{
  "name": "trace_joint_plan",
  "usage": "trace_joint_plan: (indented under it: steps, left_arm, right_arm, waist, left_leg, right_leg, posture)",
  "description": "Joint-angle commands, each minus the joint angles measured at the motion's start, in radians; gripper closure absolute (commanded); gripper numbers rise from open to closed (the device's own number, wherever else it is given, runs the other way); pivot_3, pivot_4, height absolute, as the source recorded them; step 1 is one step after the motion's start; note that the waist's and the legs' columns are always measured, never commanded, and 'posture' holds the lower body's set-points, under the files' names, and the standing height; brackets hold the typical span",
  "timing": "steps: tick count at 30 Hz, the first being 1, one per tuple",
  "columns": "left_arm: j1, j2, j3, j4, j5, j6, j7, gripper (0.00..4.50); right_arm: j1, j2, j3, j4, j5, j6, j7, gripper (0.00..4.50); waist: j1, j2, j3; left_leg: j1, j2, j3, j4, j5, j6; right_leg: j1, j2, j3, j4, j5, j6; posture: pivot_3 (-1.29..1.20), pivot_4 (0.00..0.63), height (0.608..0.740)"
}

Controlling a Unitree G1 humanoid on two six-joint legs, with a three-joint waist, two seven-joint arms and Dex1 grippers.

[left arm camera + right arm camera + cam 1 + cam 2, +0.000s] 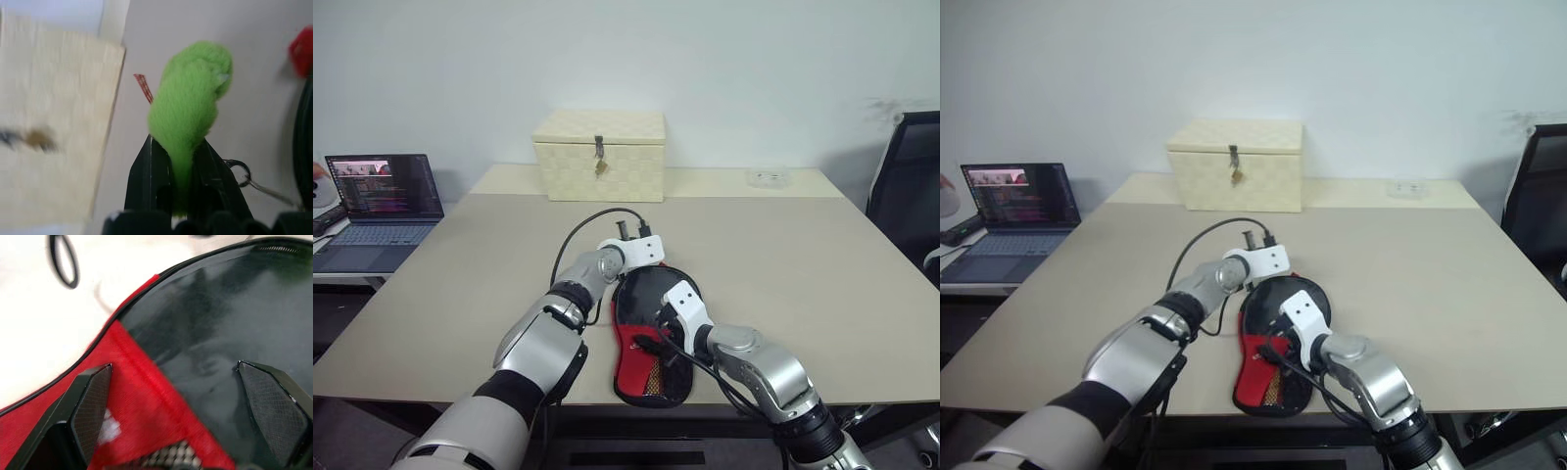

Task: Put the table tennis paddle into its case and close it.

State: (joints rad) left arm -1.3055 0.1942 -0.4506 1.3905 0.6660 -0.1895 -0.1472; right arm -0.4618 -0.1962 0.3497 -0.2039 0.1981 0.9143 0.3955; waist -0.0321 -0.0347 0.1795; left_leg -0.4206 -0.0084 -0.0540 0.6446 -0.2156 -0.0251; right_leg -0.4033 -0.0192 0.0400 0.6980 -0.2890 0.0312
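1. The green pompom pull (pixel 188 110) is being pinched tight by the left gripper (pixel 181 161), at the case's twelve o'clock.
2. The case (pixel 646 338) is being pressed down by the right gripper (pixel 176 401), fingers spread wide, at the table's (pixel 803 255) six o'clock.

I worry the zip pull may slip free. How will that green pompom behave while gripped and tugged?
Probably soft and squashy: in the left wrist view the green pompom bulges out above the left gripper, whose jaws are shut on its narrowed base. Its fuzzy surface likely resists slipping. It looks light, so a tug should pass to the case rather than tear it.
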Motion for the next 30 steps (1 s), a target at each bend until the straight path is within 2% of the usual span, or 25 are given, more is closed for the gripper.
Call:
trace_joint_plan:
  steps: [1, 20, 30]
  left_arm:
    - [-0.067, -0.022, -0.054, -0.003, 0.06, -0.021, 0.042, 4.46]
    - [-0.12, -0.169, -0.221, 0.004, 0.215, -0.102, 0.145, 4.46]
    - [-0.132, -0.261, -0.221, -0.003, 0.202, -0.174, 0.154, 4.46]
  right_arm:
    - [0.059, 0.01, 0.034, 0.012, -0.003, 0.088, -0.019, 0.0]
    - [0.139, 0.054, 0.062, -0.054, -0.018, 0.131, -0.074, 0.0]
    - [0.146, 0.064, 0.082, -0.056, -0.019, 0.127, -0.076, 0.0]
  waist:
    - [-0.001, 0.0, 0.0]
    - [0.0, 0.0, 0.0]
    - [0.0, 0.0, 0.0]
  left_leg:
    - [0.0, 0.0, 0.0, 0.0, 0.0, 0.0]
    - [0.0, 0.0, 0.001, 0.0, 0.0, 0.0]
    - [0.0, 0.0, 0.001, 0.0, 0.0, 0.0]
  right_leg:
    - [0.0, 0.0, 0.0, 0.0, 0.0, 0.0]
    - [0.001, 0.0, 0.0, 0.0, 0.0, 0.0]
    - [0.001, 0.0, 0.0, 0.0, 0.0, 0.001]
  posture:
    - [0.0, 0.15, 0.74]
    - [0.0, 0.15, 0.74]
    - [0.0, 0.15, 0.74]
